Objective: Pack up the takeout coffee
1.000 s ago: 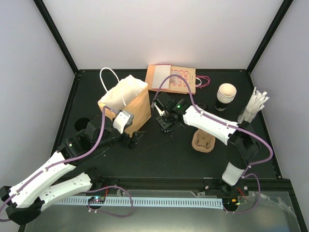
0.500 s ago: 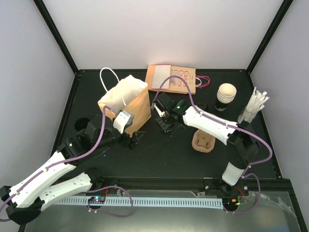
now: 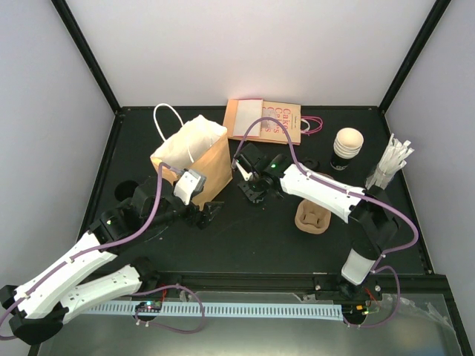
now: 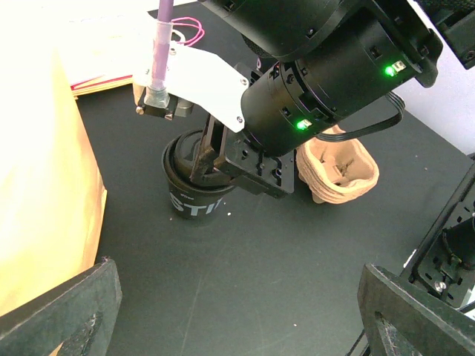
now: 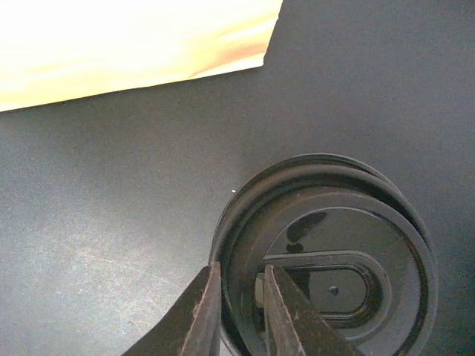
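Observation:
The takeout coffee [image 4: 194,204], a small black cup with a black lid [image 5: 334,252], stands upright on the table just right of the brown paper bag [image 3: 194,152]. My right gripper [image 5: 241,268] comes down on it from above. One finger is outside the lid's rim and the other inside, and the jaws are parted a little. In the top view the cup [image 3: 254,195] is mostly hidden under that gripper [image 3: 249,185]. My left gripper [image 4: 245,319] is wide open with nothing in it, high over the table in front of the bag's near corner.
The bag stands open with its white handle up. The brown pulp cup carrier [image 3: 313,217] lies right of the cup. A stack of cups [image 3: 346,148], white-wrapped straws [image 3: 391,163] and flat printed bags [image 3: 265,120] sit along the back and right.
The right gripper's jaws have parted slightly at the lid's rim, and that wrist has shifted a little left. The left arm has not moved.

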Robot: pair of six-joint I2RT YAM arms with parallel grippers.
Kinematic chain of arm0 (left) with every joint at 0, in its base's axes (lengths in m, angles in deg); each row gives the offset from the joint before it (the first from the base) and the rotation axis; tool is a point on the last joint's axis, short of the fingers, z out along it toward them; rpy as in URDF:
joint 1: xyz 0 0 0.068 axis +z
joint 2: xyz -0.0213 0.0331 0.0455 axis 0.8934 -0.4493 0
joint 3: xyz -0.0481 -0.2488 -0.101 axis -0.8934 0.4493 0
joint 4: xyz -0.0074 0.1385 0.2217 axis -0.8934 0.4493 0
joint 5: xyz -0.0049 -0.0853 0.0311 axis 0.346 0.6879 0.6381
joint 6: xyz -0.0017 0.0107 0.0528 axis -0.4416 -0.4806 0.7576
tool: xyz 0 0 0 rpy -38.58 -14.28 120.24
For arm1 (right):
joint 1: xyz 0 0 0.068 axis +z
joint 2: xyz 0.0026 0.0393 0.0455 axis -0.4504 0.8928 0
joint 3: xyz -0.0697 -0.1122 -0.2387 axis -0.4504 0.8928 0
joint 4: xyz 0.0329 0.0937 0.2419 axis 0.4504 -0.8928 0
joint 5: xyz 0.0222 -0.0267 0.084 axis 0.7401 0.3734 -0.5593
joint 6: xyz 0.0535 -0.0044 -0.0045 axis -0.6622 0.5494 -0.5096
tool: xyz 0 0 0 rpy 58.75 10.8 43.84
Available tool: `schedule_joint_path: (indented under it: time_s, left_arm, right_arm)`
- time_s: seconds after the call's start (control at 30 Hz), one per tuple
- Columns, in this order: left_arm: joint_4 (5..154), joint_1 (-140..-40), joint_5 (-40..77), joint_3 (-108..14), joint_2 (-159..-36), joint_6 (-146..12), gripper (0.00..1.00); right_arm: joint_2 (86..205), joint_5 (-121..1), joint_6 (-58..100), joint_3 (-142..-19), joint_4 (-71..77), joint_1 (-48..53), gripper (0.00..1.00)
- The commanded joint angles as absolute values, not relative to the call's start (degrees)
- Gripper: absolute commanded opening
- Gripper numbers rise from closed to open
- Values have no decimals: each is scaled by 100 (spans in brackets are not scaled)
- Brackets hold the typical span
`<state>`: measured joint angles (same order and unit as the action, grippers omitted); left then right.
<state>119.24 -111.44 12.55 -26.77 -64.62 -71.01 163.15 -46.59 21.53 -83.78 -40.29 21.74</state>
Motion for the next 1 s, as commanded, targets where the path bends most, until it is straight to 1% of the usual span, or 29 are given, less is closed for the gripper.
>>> schedule_joint_path:
  time_s: [0.0, 0.1, 0.13, 0.2, 0.23, 0.5, 0.57, 0.7, 0.73, 0.8, 0.87, 0.97]
  left_arm:
    - [11975, -11171, 1187, -2715, -6498, -7172, 90]
    - [11974, -11173, 1182, -2715, -6501, -7169, 90]
    - [11978, -11170, 1186, -2722, -6502, -7170, 90]
    - [11979, -11166, 1193, -2723, -6511, -7178, 90]
    - [11979, -11167, 1202, -2723, -6519, -7180, 90]
    - [11978, -11167, 1204, -2718, -6576, -7215, 90]
    - [11987, -11166, 1227, -2730, -6622, -7231, 90]
    - [11996, -11168, 1240, -2754, -6661, -7228, 90]
    - [11994, -11167, 1233, -2757, -6661, -7223, 90]
    - [11984, -11164, 1227, -2773, -6653, -7225, 90]
    - [11963, -11166, 1229, -2767, -6660, -7224, 90]
    - [11957, -11166, 1254, -2767, -6692, -7220, 90]
  right_arm:
    - [16283, -4671, 2145, -8375, -3929, 2215, 21]
    - [16234, -4666, 2136, -8401, -3939, 2214, 23]
    - [16214, -4660, 2130, -8405, -3939, 2213, 28]
    - [16142, -4639, 2121, -8398, -3925, 2216, 30]
    - [16111, -4622, 2106, -8391, -3911, 2217, 33]
    - [15789, -4515, 2030, -8341, -3738, 2205, 36]
    - [15697, -4430, 1956, -8291, -3647, 2196, 41]
    - [15497, -4361, 1817, -8116, -3483, 2102, 64]
    - [15452, -4360, 1773, -8069, -3463, 2070, 72]
    - [15392, -4407, 1733, -7981, -3464, 2003, 84]
    - [15400, -4409, 1707, -7951, -3517, 1969, 92]
    - [15492, -4449, 1679, -7945, -3610, 1961, 97]
